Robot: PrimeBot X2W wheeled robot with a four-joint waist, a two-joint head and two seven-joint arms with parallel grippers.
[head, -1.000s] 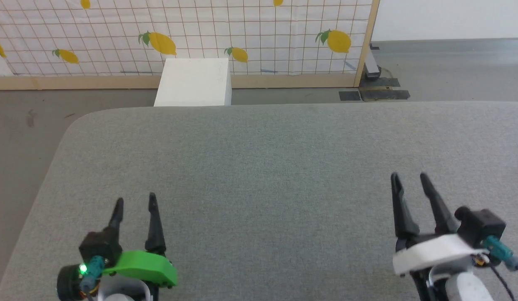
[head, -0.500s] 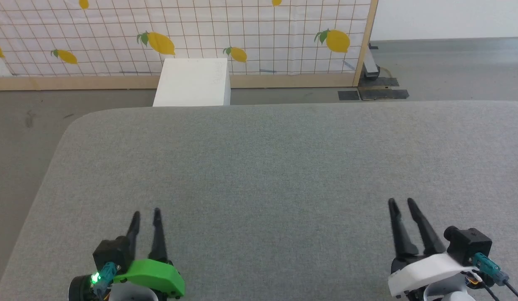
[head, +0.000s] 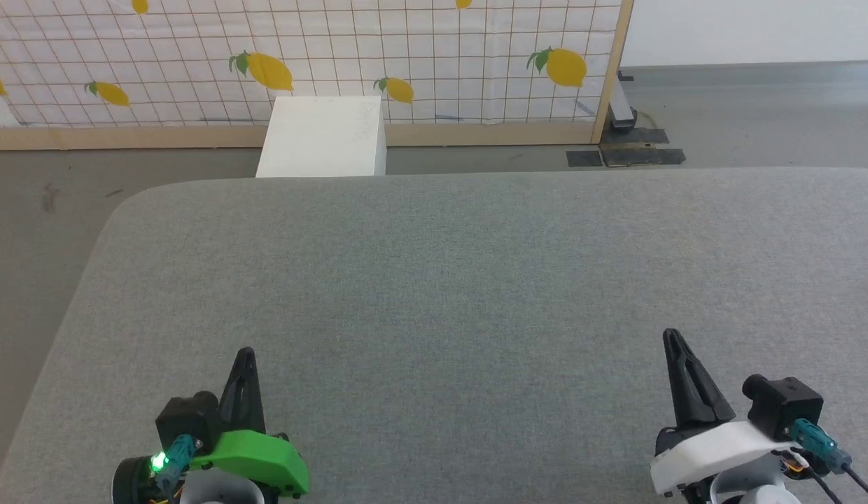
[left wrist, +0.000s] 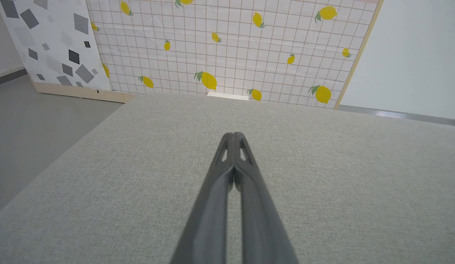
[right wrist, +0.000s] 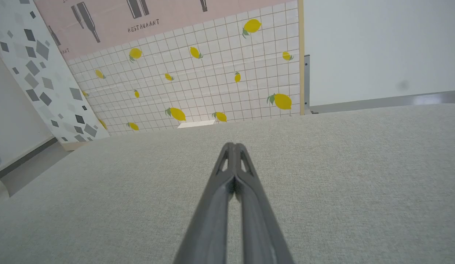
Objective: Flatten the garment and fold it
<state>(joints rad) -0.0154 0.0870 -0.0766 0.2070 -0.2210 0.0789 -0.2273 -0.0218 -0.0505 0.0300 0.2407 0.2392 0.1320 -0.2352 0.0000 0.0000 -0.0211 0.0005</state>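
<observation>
The garment is out of view. My left gripper (head: 244,352) hovers over the near left of the grey padded table (head: 476,266), its two dark fingers pressed together with nothing between them. Over the near right of the table my right gripper (head: 670,334) is likewise shut and empty. The left wrist view has the left gripper (left wrist: 233,135) with tips touching above bare grey fabric. The right wrist view gives the same picture of the right gripper (right wrist: 233,145).
A rigid white box (head: 323,137) stands on the floor just past the table's far edge. Behind it runs a lemon-print grid screen (head: 434,56) with a wooden frame. Grey floor lies to the left of the table's rounded corner (head: 126,203).
Both grippers went from open to shut and sank a little toward the table. Nothing was taken hold of.
</observation>
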